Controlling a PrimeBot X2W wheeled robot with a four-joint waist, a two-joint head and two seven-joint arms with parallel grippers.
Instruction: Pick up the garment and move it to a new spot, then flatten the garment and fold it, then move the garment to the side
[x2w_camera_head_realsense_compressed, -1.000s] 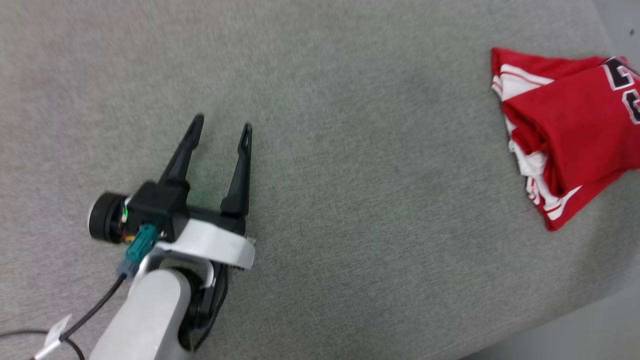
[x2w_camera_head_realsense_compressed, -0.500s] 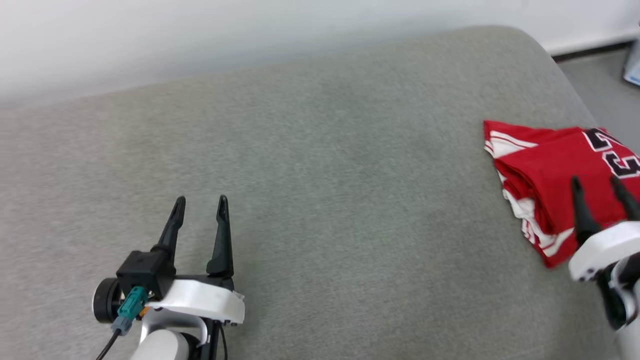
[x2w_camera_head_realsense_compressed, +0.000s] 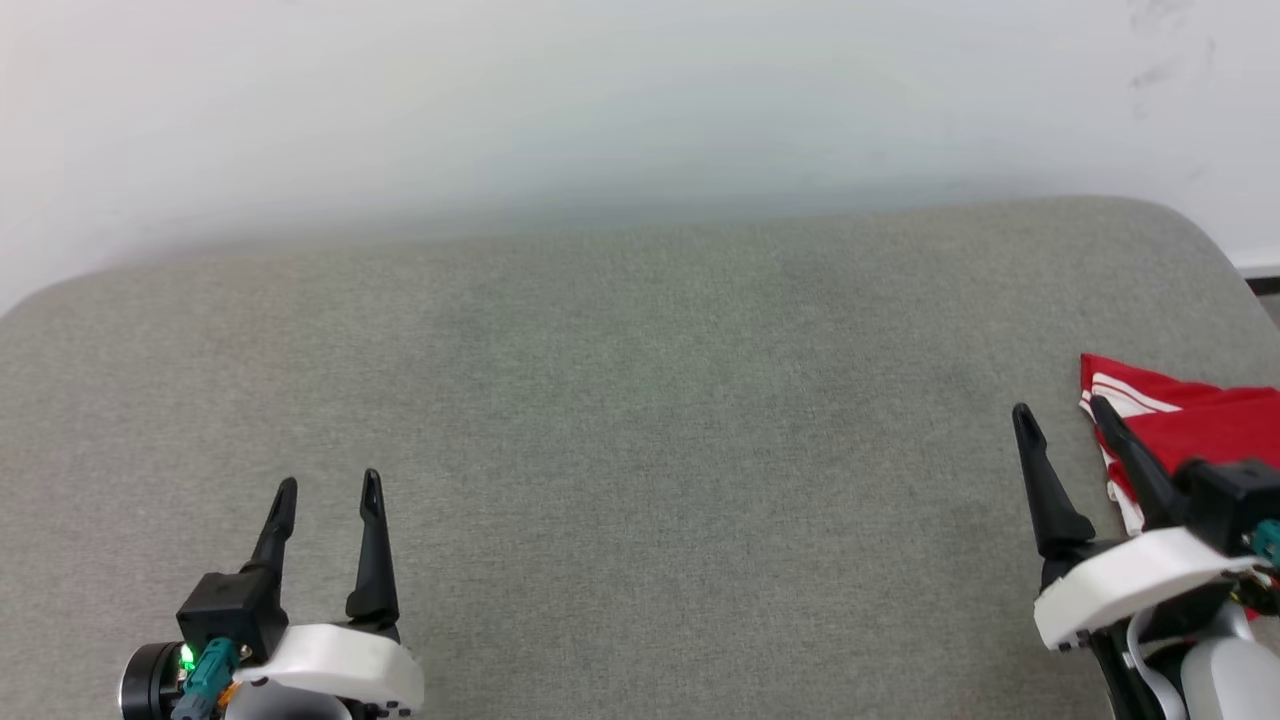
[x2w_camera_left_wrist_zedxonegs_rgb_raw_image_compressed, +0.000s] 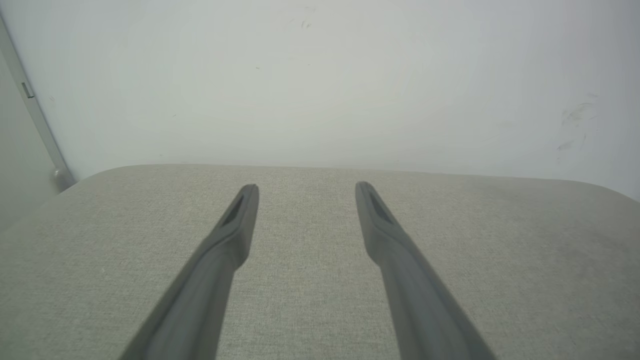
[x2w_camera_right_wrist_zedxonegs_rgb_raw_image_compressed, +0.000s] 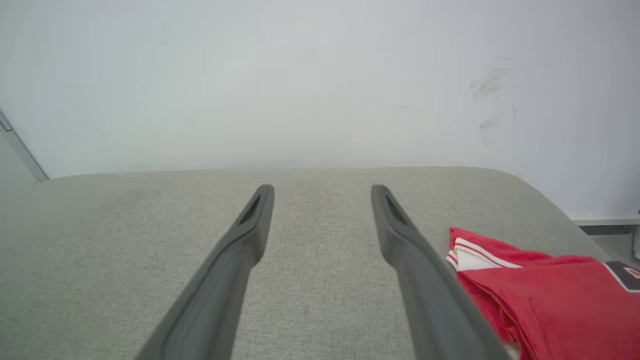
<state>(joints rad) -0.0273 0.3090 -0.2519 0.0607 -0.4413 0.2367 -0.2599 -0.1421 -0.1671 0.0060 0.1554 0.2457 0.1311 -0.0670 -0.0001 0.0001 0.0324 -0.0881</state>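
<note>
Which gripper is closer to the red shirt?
Right. The right gripper is open just beside the red shirt; the left gripper, also open, is far across the grey surface.

**Setting.** An indoor robot test room, more like a laboratory than a home. The landmark is a broad grey padded surface of woven fabric with rounded corners (x2w_camera_head_realsense_compressed: 640, 400). Directly behind it rises a bare white painted wall (x2w_camera_head_realsense_compressed: 600, 100), with grey scuff marks (x2w_camera_right_wrist_zedxonegs_rgb_raw_image_compressed: 487, 87) above the surface's right end. Past that right end, a pale skirting strip (x2w_camera_right_wrist_zedxonegs_rgb_raw_image_compressed: 605, 220) meets a smooth grey floor (x2w_camera_right_wrist_zedxonegs_rgb_raw_image_compressed: 617, 245). Past the left end stands a slanting pale frame edge (x2w_camera_left_wrist_zedxonegs_rgb_raw_image_compressed: 35, 115). Over the surface's near edge hang the left gripper (x2w_camera_head_realsense_compressed: 330, 478) and right gripper (x2w_camera_head_realsense_compressed: 1058, 404), jaws parted. At its right end lies a folded red-and-white jersey garment (x2w_camera_head_realsense_compressed: 1210, 425).
</note>
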